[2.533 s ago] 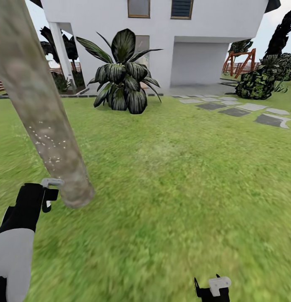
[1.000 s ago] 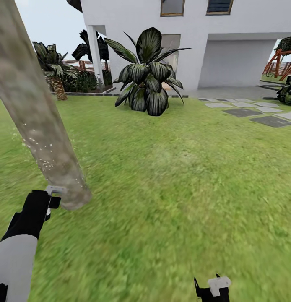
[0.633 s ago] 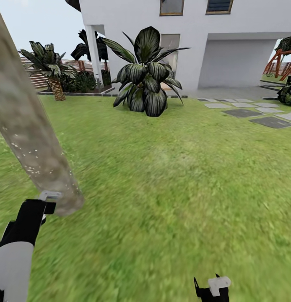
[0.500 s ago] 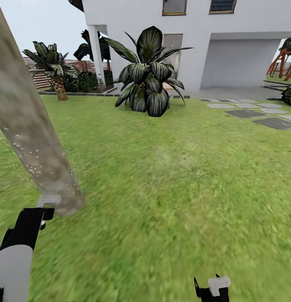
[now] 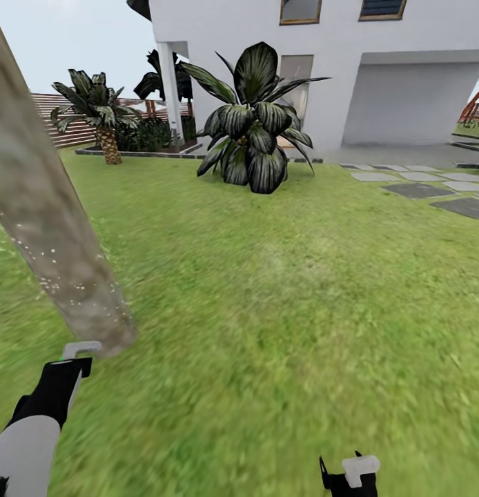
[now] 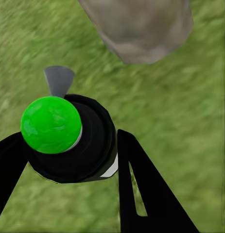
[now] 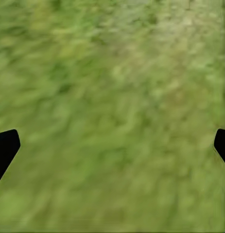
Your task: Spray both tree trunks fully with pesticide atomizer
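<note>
A white house (image 5: 377, 62), a broad-leaved plant (image 5: 252, 124) and a small palm (image 5: 98, 110) stand across the lawn (image 5: 281, 304); the left end effector (image 6: 68, 160) grips the pesticide atomizer (image 6: 68, 138) just beside the tree trunk (image 5: 53, 221) base; the right end effector (image 7: 112, 143) hangs spread wide over grass.

The tree trunk (image 5: 53, 228) looks rough and patchy. The atomizer's (image 6: 73, 141) green cap is shiny plastic.

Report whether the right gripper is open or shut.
Open: in the right wrist view the right gripper has its black fingertips at opposite edges, with only grass between them.
</note>
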Robot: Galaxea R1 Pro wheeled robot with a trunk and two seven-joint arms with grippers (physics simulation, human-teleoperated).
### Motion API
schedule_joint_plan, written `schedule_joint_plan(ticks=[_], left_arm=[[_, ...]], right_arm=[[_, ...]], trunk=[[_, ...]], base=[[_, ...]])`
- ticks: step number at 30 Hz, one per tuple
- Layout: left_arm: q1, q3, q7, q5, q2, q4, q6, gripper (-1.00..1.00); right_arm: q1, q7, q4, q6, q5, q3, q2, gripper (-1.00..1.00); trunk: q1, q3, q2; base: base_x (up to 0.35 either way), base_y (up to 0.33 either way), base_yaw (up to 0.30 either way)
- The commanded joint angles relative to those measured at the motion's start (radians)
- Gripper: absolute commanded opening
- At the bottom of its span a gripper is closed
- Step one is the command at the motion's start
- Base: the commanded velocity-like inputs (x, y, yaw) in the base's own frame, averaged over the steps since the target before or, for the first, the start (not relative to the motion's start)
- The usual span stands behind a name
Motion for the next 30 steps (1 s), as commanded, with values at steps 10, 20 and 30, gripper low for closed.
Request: schedule_joint_plan(ticks=[10, 20, 30], left_arm=[[0.000, 0.000, 0.000, 0.000, 0.000, 0.006, 0.003, -1.00], [0.000, -0.004, 0.000, 0.000, -0.003, 0.006, 0.003, -1.00], [0.000, -0.004, 0.000, 0.001, -0.003, 0.006, 0.003, -1.00]], right_arm=[[0.000, -0.002, 0.000, 0.000, 0.000, 0.000, 0.000, 1.00], [0.000, -0.002, 0.000, 0.000, 0.000, 0.000, 0.000, 1.00], [0.000, -0.002, 0.000, 0.000, 0.000, 0.001, 0.000, 1.00]], trunk=[[0.000, 0.000, 0.000], [0.000, 0.000, 0.000], [0.000, 0.000, 0.000]], base=[[0.328, -0.023, 0.184], [0.079, -0.225, 0.108], [0.014, -0.273, 0.157]])
